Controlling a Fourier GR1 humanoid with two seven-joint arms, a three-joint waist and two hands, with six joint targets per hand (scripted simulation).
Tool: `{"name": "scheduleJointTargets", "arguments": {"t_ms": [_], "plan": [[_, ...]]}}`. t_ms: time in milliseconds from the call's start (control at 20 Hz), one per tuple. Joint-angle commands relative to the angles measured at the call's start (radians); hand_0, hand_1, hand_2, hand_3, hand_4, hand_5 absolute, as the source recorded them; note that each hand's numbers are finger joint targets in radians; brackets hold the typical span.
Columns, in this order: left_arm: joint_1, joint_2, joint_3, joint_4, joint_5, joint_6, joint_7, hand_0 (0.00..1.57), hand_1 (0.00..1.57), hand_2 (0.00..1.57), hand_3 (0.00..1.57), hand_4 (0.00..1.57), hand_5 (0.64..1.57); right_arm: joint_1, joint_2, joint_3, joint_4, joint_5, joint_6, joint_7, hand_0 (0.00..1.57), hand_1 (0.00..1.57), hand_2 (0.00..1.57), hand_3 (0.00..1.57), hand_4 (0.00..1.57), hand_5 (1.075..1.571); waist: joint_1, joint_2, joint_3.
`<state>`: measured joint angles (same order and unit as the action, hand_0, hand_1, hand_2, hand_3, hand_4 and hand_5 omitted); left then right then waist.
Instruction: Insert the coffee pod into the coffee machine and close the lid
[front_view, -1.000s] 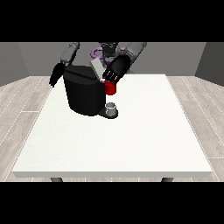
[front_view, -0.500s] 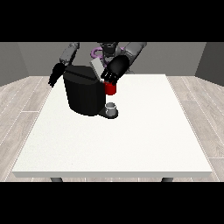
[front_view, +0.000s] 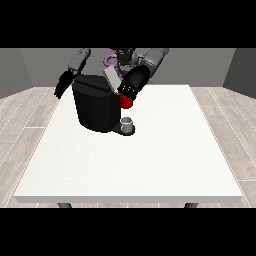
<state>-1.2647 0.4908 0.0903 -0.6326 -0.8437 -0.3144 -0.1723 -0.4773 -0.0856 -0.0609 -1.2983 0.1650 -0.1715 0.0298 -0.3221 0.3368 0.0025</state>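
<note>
On the white bench (front_view: 150, 165), the robot hand at the view's right (front_view: 134, 84) rests above the coffee machine (front_view: 96, 105) near its raised lid (front_view: 112, 79), finger state unclear; the other robot hand (front_view: 64, 83) hangs relaxed, holding nothing.

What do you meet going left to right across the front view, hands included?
Hand at the view's left → coffee machine → hand at the view's right, above a red thing at the machine.
</note>
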Motion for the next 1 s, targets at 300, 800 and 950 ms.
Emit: {"name": "scheduleJointTargets", "arguments": {"t_ms": [300,800,950], "plan": [[-0.003,-0.005,0.027,-0.006,0.008,0.077,-0.074,1.23,1.23,1.2,0.95,0.0,1.571,-0.005,0.01,-0.005,0.004,0.009,-0.027,-0.028,0.0,0.0,0.0,0.0,0.04,1.571,0.018,0.049,-0.0023],[-0.035,0.0,0.003,0.011,-0.045,0.123,-0.074,1.09,1.09,1.07,0.8,0.0,1.571,-0.024,0.007,0.031,-0.024,0.039,-0.02,0.004,0.0,0.0,0.0,0.0,0.07,1.571,-0.033,0.061,-0.0023],[-0.021,0.05,0.0,0.004,-0.058,0.138,-0.144,0.92,0.92,0.98,0.69,0.0,1.571,-0.046,-0.008,0.003,-0.022,0.035,-0.034,0.01,0.0,0.0,0.0,0.0,0.22,1.571,-0.001,0.101,-0.0025]]}}
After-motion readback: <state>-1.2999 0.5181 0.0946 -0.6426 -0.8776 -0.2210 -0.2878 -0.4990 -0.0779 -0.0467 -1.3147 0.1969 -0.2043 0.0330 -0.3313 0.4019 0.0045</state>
